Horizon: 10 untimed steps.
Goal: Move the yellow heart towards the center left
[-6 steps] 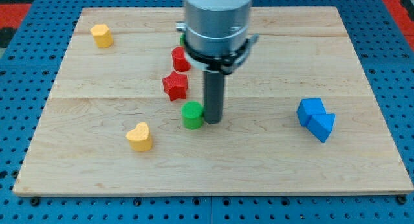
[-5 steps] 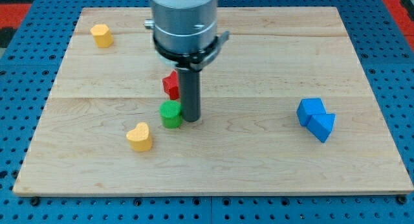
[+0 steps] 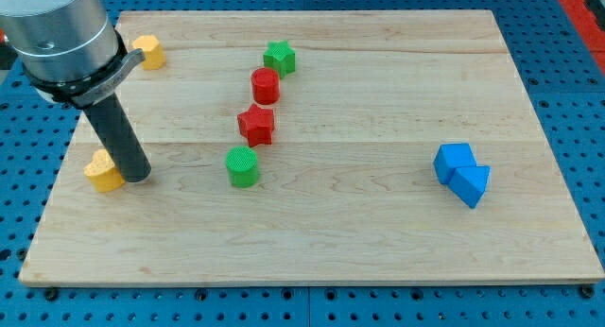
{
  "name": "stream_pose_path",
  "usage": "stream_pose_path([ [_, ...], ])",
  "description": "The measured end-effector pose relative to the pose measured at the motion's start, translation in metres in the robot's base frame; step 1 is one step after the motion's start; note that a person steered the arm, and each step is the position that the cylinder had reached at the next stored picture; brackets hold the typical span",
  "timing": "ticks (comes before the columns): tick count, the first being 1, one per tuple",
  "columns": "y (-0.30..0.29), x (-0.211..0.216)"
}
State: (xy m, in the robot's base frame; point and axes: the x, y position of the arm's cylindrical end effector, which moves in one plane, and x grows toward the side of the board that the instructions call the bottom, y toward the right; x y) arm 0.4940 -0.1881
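Note:
The yellow heart [image 3: 102, 170] lies near the board's left edge, a little below mid-height. My tip [image 3: 137, 176] stands on the board right against the heart's right side. The dark rod rises from it up and to the left into the grey arm body [image 3: 59, 29].
A second yellow block [image 3: 149, 51] sits at the top left, partly behind the arm. A green star [image 3: 279, 57], a red cylinder [image 3: 266, 85], a red star [image 3: 256, 125] and a green cylinder [image 3: 243, 165] form a column near the middle. Two blue blocks [image 3: 461, 174] sit together at the right.
My tip swept left from beside the green cylinder to the board's left edge. The yellow heart moved left and up with it. The green cylinder shifted slightly left.

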Motion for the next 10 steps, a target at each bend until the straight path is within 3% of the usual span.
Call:
stream_pose_path([
  [6, -0.036, 0.035],
  [7, -0.084, 0.022],
  [8, -0.067, -0.011],
  [10, -0.044, -0.021],
])
